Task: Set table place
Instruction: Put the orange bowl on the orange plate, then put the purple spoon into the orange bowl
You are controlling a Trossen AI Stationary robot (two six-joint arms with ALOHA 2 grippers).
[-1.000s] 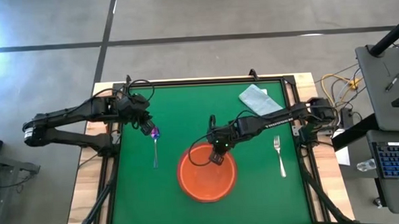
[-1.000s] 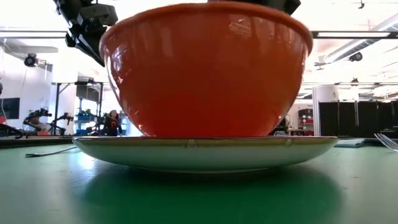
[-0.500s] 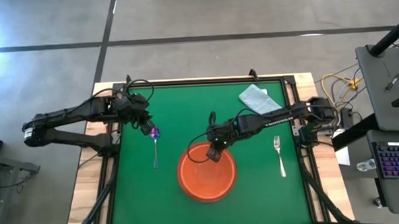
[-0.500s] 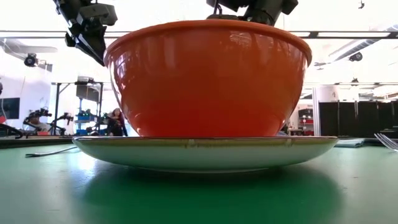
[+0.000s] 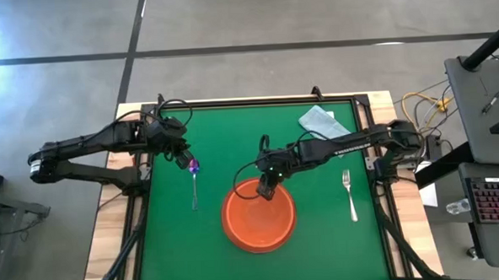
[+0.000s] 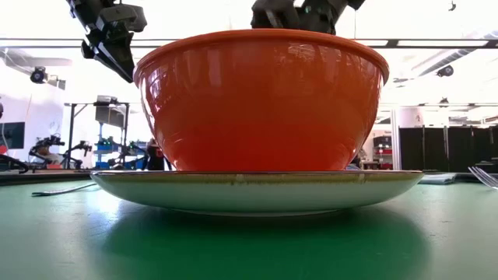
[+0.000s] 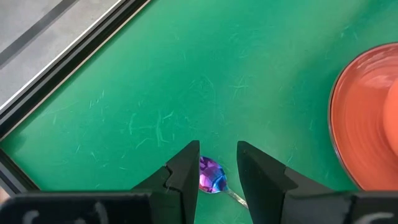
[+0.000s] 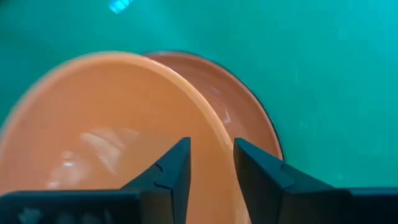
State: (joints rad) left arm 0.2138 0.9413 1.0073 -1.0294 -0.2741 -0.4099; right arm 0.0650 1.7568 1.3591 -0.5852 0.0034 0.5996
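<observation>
The orange bowl (image 6: 261, 101) stands level on the orange plate (image 6: 257, 190) near the table's front middle (image 5: 259, 217). My right gripper (image 5: 267, 190) hovers open just above the bowl's far rim (image 8: 186, 87), one finger on each side of it, touching nothing. The spoon (image 5: 194, 186) lies flat on the green table (image 5: 233, 141) left of the plate, purple end (image 7: 211, 174) toward the far edge. My left gripper (image 7: 217, 165) hangs open above that purple end, clear of it. The fork (image 5: 350, 195) lies right of the plate.
A pale folded cloth (image 5: 323, 124) lies at the far right of the table. Black rails and a wood border (image 5: 134, 204) frame the green top. Bare green surface lies along the far side and near the front corners.
My right gripper has let go of the bowl's far rim, risen above it and drawn slightly toward the far edge. The bowl, earlier tipped, has settled level on the plate.
</observation>
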